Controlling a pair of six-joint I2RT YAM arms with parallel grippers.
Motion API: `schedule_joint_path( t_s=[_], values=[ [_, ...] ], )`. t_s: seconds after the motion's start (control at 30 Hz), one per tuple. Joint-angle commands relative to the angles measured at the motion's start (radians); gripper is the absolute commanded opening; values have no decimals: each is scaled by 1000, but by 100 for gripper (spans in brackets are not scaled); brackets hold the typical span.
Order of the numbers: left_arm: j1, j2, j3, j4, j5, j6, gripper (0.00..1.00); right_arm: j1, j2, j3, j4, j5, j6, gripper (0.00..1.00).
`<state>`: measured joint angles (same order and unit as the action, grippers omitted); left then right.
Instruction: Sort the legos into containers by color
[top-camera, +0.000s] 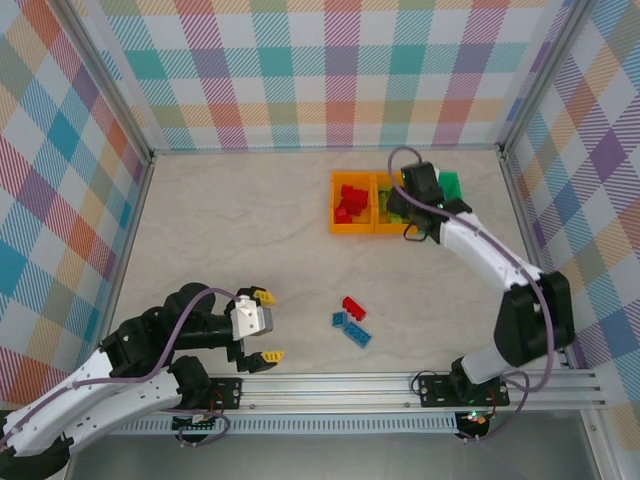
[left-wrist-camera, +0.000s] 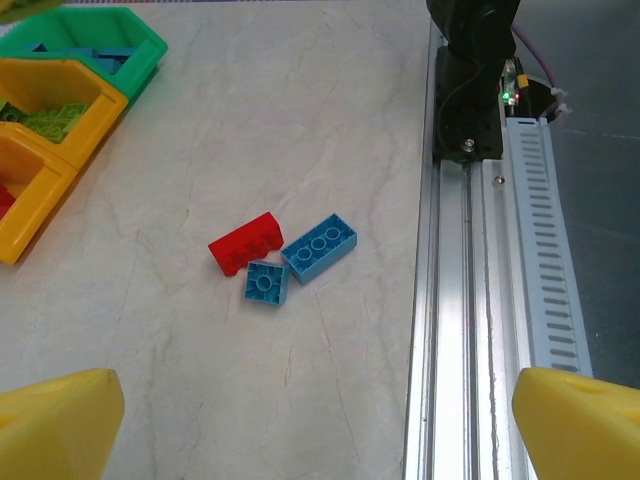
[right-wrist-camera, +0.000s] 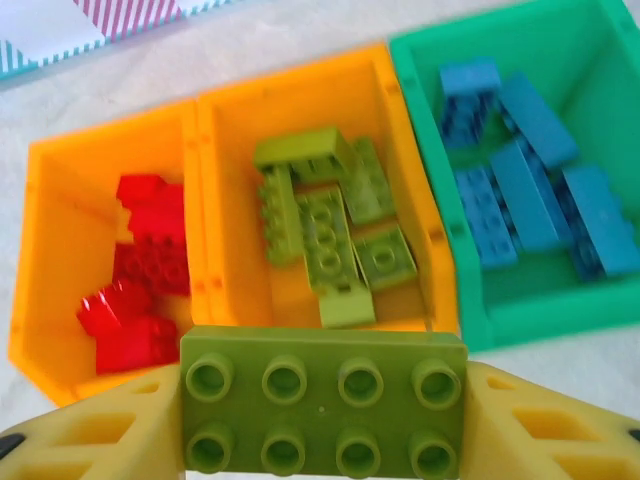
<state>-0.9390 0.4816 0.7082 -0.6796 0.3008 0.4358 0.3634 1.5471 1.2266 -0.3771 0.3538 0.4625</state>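
So, holding a lime green brick (right-wrist-camera: 323, 395) in the right gripper (right-wrist-camera: 320, 425), jaws clenched on its short ends, studs up, hovering by the near rim of the middle orange bin (right-wrist-camera: 300, 85), the one with the other lime bricks in it. Sandwiched between the orange bin of reds (right-wrist-camera: 110, 135) and the green bin of blues (right-wrist-camera: 420, 120), all three touching side by side.

Looks like drop time, but kinda risky. Seems to hang more over the near wall than over the middle, so letting go here could bounce it off the rim onto the tabletop (left-wrist-camera: 200, 120), or tip it over the shared wall into the reds. Probably better to push in a bit first.

Left gripper (left-wrist-camera: 315, 430) high over the tabletop, jaws spread wide, nothing in them. Ahead of it, a red brick (left-wrist-camera: 245, 242), a small blue brick (left-wrist-camera: 266, 281) and a long blue brick (left-wrist-camera: 319, 247), unsorted, bunched up and touching.
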Motion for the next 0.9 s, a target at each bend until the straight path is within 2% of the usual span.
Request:
schedule_joint_path(
  t_s=[0.0,0.1,0.23,0.4,0.53,0.67,0.77,0.87],
  values=[
    [12,-22,-17,0,-15,9,100,-50,148,126,-22,-44,-83,49],
    [12,-26,-21,6,-19,6,100,-65,269,248,-47,-78,-94,56],
    [12,-23,-22,6,-22,6,100,-69,385,384,-113,-104,-107,75],
    [12,-26,-24,7,-28,6,100,-70,375,409,-135,-126,-129,85],
    [12,-24,-26,9,-31,7,100,-66,259,315,-127,-200,-134,86],
    [12,-16,-30,26,-63,-14,100,-21,49,87,-51,-358,-138,86],
    [12,8,-24,62,-125,-88,100,17,-111,-107,3,-523,-114,85],
    [11,74,42,91,-182,-254,100,59,-257,-253,-20,-623,-67,85]
  ],
)
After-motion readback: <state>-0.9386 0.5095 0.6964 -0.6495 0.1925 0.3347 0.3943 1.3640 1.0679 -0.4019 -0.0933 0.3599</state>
